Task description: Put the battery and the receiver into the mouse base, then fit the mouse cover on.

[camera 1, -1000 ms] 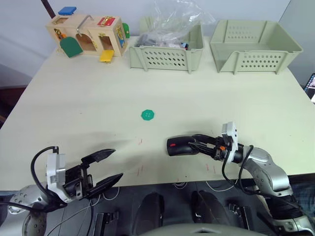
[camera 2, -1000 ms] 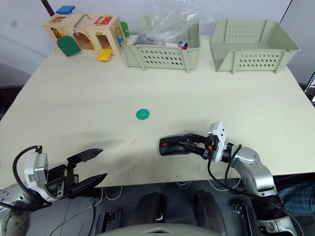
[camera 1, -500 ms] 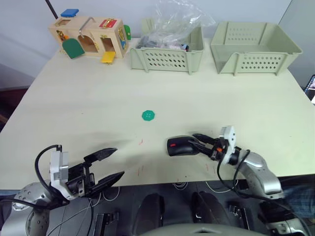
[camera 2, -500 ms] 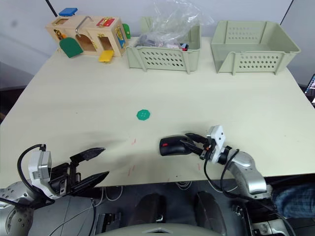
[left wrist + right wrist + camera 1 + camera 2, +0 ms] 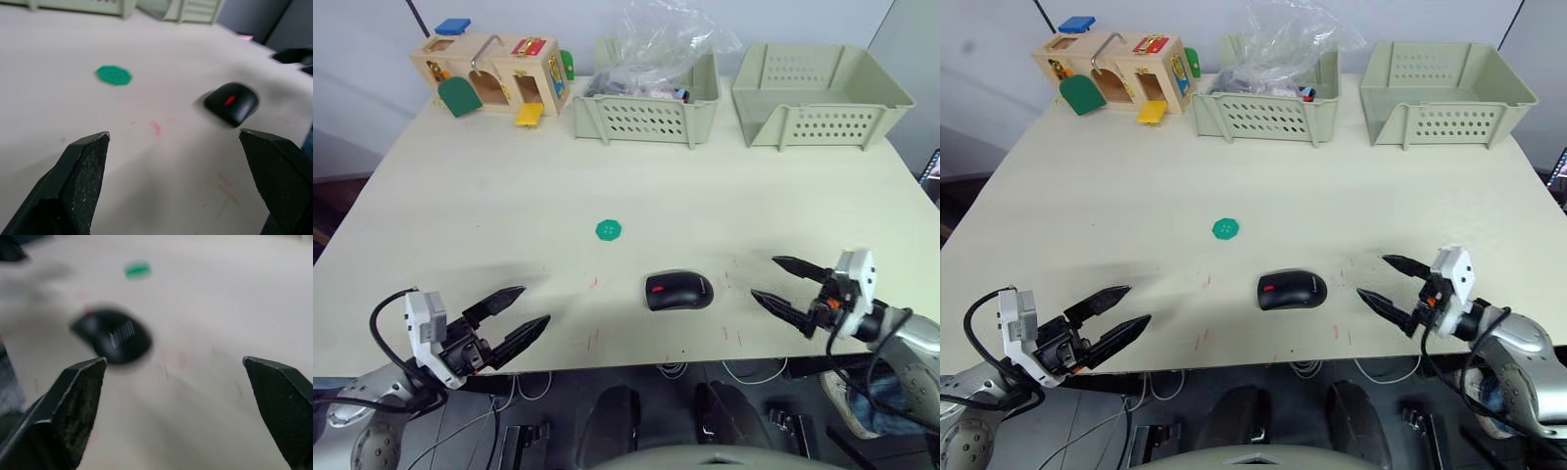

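The mouse base (image 5: 677, 290), a black oval with a red patch near its front, lies flat on the table close to the front edge. The mouse cover (image 5: 122, 333), a smooth black shell with pale lettering, sits right side up on the base. The battery and the receiver are hidden. My right gripper (image 5: 763, 277) hovers open a short way right of the mouse, its fingers pointing at it with nothing between them. My left gripper (image 5: 535, 305) is open and empty at the front left, well apart from the mouse (image 5: 231, 101).
A green scalloped disc (image 5: 608, 229) lies behind and left of the mouse. At the back stand a wooden latch box (image 5: 494, 70), a crate with a plastic bag (image 5: 646, 93) and an empty crate (image 5: 818, 93). The table's front edge (image 5: 636, 357) is close to both grippers.
My right gripper has let go of the mouse, opened wide and drawn back to the right. The mouse stays flat on the table. The left gripper has barely shifted.
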